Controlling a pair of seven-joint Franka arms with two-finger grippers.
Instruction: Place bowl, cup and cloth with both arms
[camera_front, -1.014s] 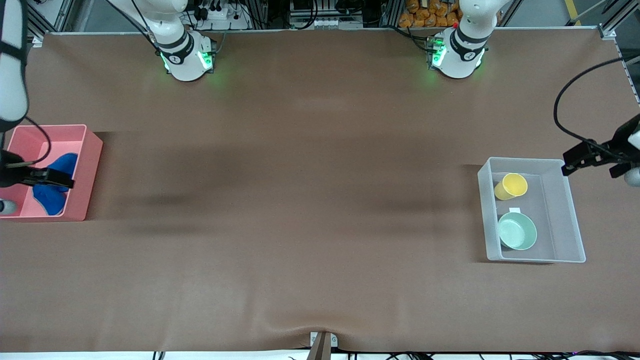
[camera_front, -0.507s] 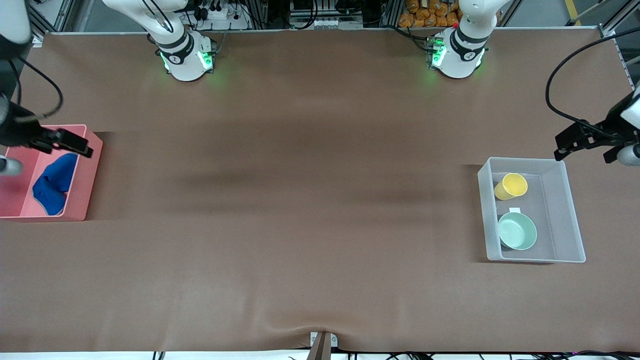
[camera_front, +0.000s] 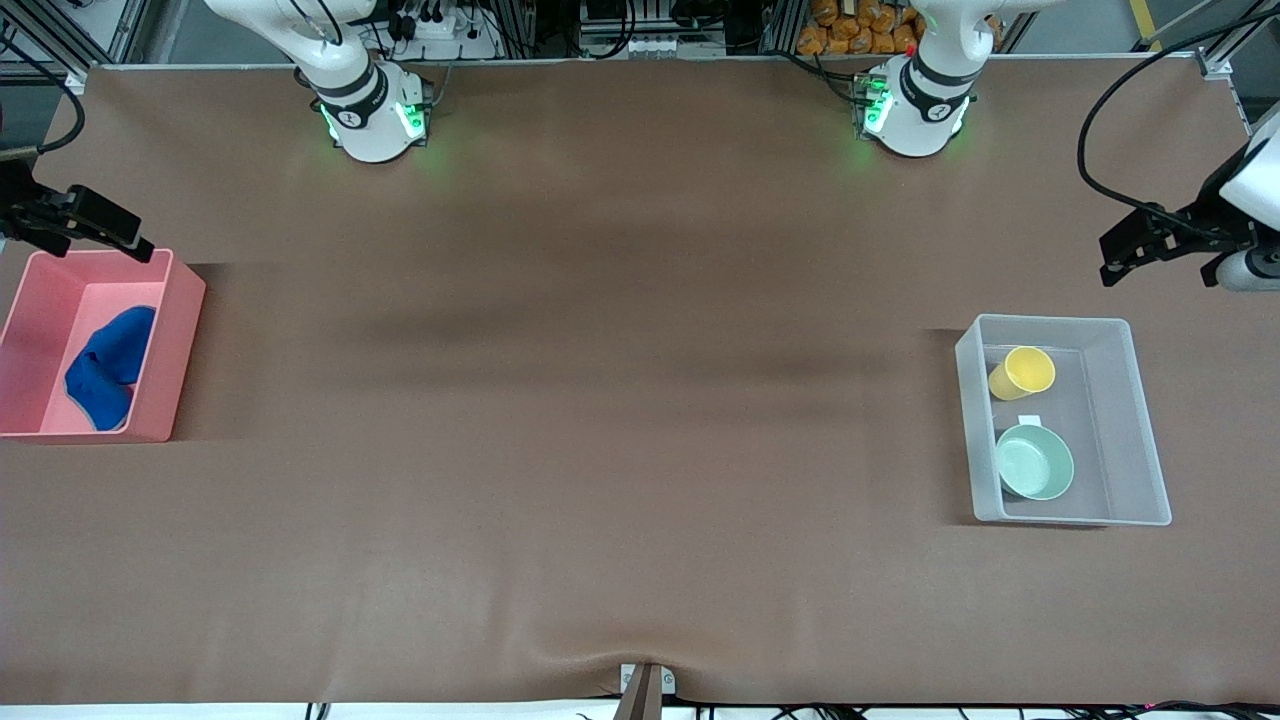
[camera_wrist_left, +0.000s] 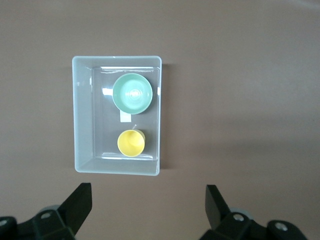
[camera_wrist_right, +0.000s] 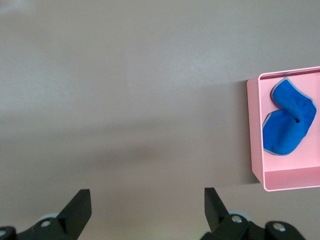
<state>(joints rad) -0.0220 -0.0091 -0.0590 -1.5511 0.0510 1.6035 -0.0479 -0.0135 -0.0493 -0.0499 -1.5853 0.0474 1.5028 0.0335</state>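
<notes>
The mint-green bowl (camera_front: 1035, 462) and the yellow cup (camera_front: 1021, 373) lie in a clear plastic bin (camera_front: 1140, 430) at the left arm's end of the table; both also show in the left wrist view, bowl (camera_wrist_left: 132, 93) and cup (camera_wrist_left: 131, 143). The blue cloth (camera_front: 105, 366) lies crumpled in a pink bin (camera_front: 170, 350) at the right arm's end, and also in the right wrist view (camera_wrist_right: 289, 125). My left gripper (camera_front: 1115, 262) is open and empty, up over bare table beside the clear bin. My right gripper (camera_front: 130, 243) is open and empty, over the pink bin's edge nearest the bases.
The brown table mat (camera_front: 600, 400) spreads between the two bins. A small white label (camera_front: 1029, 420) lies in the clear bin between cup and bowl. The two arm bases (camera_front: 375, 115) stand along the table's edge farthest from the front camera.
Both grippers have risen and drawn back from over their bins toward the bases' edge of the table. Cloth, cup and bowl stayed in place.
</notes>
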